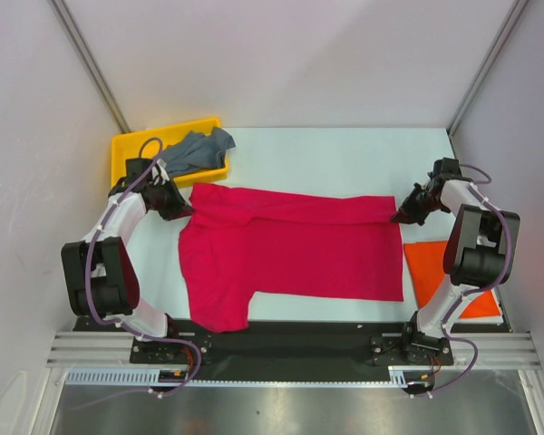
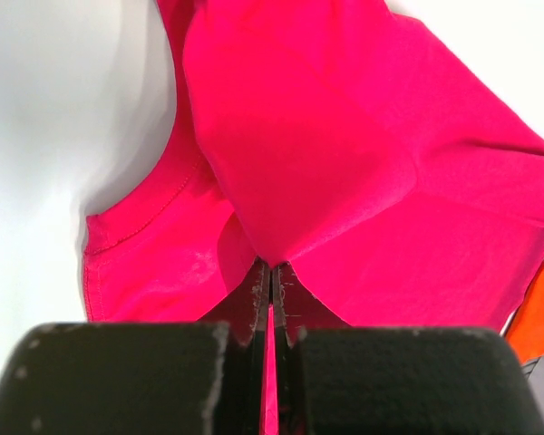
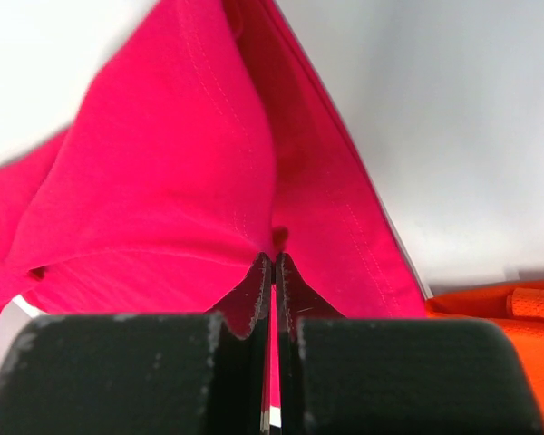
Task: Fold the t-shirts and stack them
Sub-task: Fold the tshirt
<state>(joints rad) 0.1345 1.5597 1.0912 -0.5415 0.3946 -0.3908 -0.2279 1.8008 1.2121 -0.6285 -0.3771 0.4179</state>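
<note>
Left claw (image 2: 270, 276) and right claw (image 3: 272, 263) each clamp the pink shirt (image 1: 290, 258) at its far edge, first fold seemingly underway; orange shirt (image 1: 435, 267) looks folded, grey shirt (image 1: 195, 149) waits in tray (image 1: 122, 149).

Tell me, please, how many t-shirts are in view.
3. The crimson-pink t-shirt lies spread in the centre, pinched by the left gripper and right gripper. The orange-red t-shirt lies folded at the right. The grey-blue t-shirt sits crumpled in the yellow tray. Others could hide underneath.

Pale table (image 1: 344, 163), white walls (image 1: 290, 54), metal corner posts (image 1: 89, 63).
</note>
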